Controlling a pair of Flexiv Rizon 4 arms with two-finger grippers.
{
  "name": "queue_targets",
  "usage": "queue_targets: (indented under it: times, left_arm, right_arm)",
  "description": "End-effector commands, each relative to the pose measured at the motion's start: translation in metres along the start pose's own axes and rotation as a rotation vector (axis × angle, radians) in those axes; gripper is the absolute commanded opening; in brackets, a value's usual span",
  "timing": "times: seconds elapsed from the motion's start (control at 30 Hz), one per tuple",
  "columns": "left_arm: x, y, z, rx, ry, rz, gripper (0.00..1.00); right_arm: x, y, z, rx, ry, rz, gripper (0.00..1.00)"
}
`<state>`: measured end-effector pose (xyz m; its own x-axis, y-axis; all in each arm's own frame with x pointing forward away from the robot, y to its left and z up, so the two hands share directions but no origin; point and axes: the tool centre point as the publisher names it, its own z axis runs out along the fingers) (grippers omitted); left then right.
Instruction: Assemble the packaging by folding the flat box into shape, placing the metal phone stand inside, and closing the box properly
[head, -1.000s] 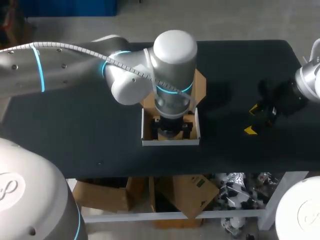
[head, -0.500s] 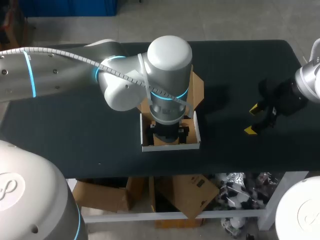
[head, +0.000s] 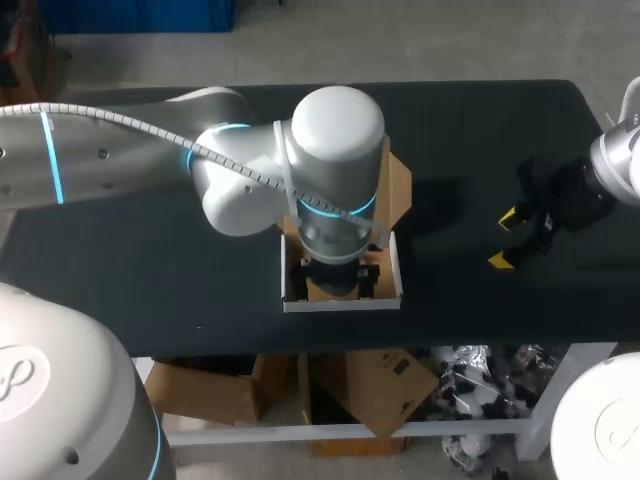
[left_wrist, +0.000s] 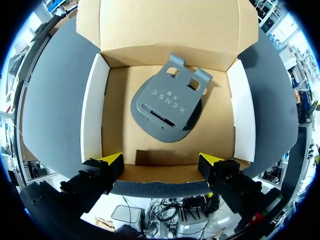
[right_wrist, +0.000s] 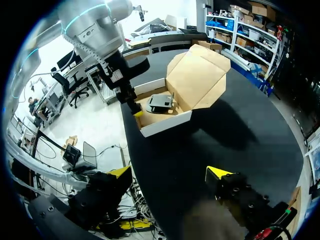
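The cardboard box (head: 340, 304) lies open at the middle of the table, white outside and brown inside, with its lid (head: 400, 185) standing up at the back. In the left wrist view the grey metal phone stand (left_wrist: 167, 105) lies flat on the box floor (left_wrist: 120, 130). My left gripper (left_wrist: 161, 162) hangs open over the box's front wall, one yellow tip near each front corner and nothing held. My left arm's wrist (head: 335, 150) hides most of the box from above. My right gripper (head: 508, 240) is open and empty, well to the right of the box (right_wrist: 165, 107).
The dark table (head: 150, 250) is bare to the left of the box and between the box and my right gripper. The box's front wall lies close to the table's front edge (head: 350, 345).
My left arm's wrist has shifted toward the table's front edge, and the box's front wall sits nearer that edge than before. The right arm has hardly moved.
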<state>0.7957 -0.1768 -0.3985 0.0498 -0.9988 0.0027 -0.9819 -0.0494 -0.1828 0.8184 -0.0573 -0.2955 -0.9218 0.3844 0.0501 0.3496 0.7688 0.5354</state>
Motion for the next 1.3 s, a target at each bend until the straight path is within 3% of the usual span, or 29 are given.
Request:
queue_targets:
  times: [0.03, 0.4, 0.77, 1.03, 1.3]
  left_arm:
    - [0.003, 0.003, -0.002, 0.019, -0.002, -0.003, 1.0]
    - [-0.003, -0.013, -0.044, 0.097, 0.093, 0.045, 1.0]
    - [-0.032, -0.03, -0.084, 0.159, 0.203, 0.142, 1.0]
    - [-0.057, -0.044, -0.096, 0.202, 0.302, 0.254, 1.0]
    - [-0.077, -0.072, -0.099, 0.24, 0.359, 0.36, 1.0]
  right_arm:
    - [0.001, -0.001, -0.001, -0.003, 0.0, -0.001, 1.0]
    - [0.001, -0.001, -0.001, -0.003, 0.0, -0.001, 1.0]
    - [0.001, -0.001, -0.001, -0.003, 0.0, -0.001, 1.0]
    - [0.001, -0.001, -0.001, -0.003, 0.0, -0.001, 1.0]
    - [0.001, -0.001, -0.001, -0.003, 0.0, -0.001, 1.0]
